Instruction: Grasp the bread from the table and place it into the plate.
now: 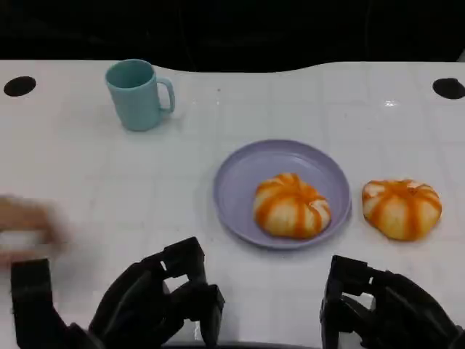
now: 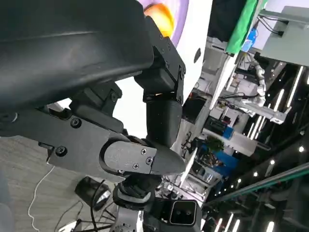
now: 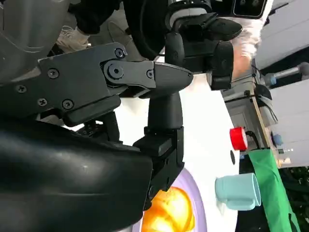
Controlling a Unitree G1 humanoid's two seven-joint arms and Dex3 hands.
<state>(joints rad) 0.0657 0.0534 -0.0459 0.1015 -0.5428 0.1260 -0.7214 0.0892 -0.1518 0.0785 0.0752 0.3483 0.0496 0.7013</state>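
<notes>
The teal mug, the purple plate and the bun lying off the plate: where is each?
teal mug (image 1: 135, 96), head view, on its side wall.
purple plate (image 1: 240, 178), head view, on its bare left part.
bun off the plate (image 1: 402, 209), head view, on its top.

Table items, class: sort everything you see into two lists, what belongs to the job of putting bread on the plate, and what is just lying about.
Belongs to the job:
- bread on the table
- purple plate, already holding another bread
- left hand
- right hand

Just lying about:
- teal mug
- blurred person's hand at the table's left edge
</notes>
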